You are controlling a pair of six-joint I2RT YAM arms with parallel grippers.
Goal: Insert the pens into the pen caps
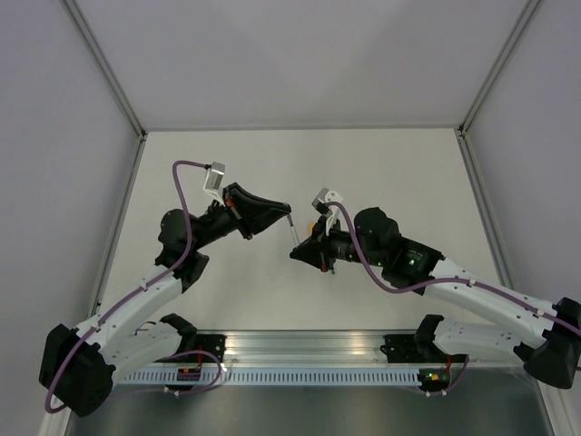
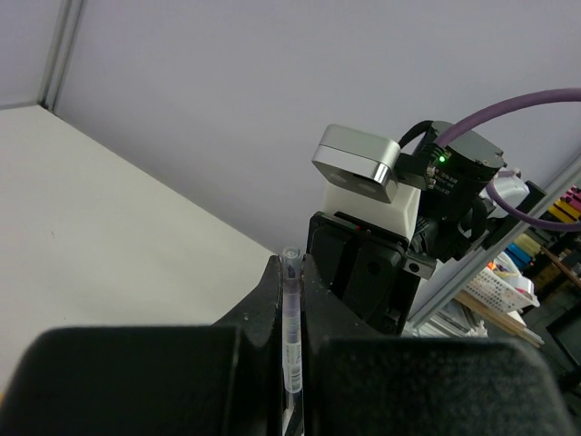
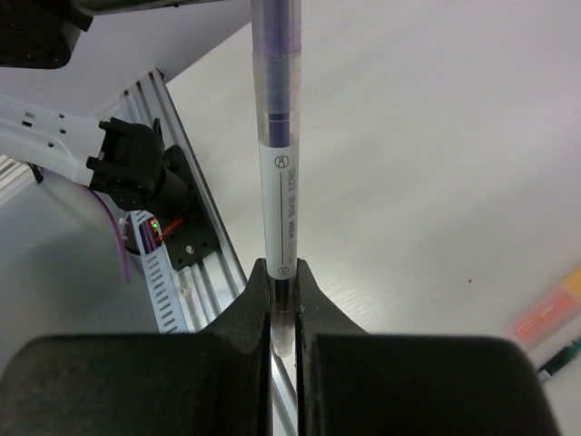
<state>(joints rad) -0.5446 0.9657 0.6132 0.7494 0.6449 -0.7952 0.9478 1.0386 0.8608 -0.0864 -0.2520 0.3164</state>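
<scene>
A pale grey-white pen (image 1: pixel 292 230) with a purple core spans the gap between both grippers above the table's middle. My right gripper (image 3: pixel 283 268) is shut on its lower end, and the labelled barrel (image 3: pixel 280 182) rises straight up from the fingers. My left gripper (image 2: pixel 290 263) is shut on the other end, a translucent tube (image 2: pixel 290 318) with purple inside. Whether that end is a pen cap I cannot tell. From above, the left gripper (image 1: pixel 286 211) and right gripper (image 1: pixel 298 252) nearly meet. An orange-pink pen (image 3: pixel 545 318) and a dark green pen (image 3: pixel 563 354) lie on the table.
An aluminium rail (image 1: pixel 309 350) runs along the near table edge by the arm bases and also shows in the right wrist view (image 3: pixel 182 263). The right arm's wrist camera (image 2: pixel 359 159) sits just beyond the left fingers. Enclosure walls and frame posts (image 1: pixel 113 77) surround the white table.
</scene>
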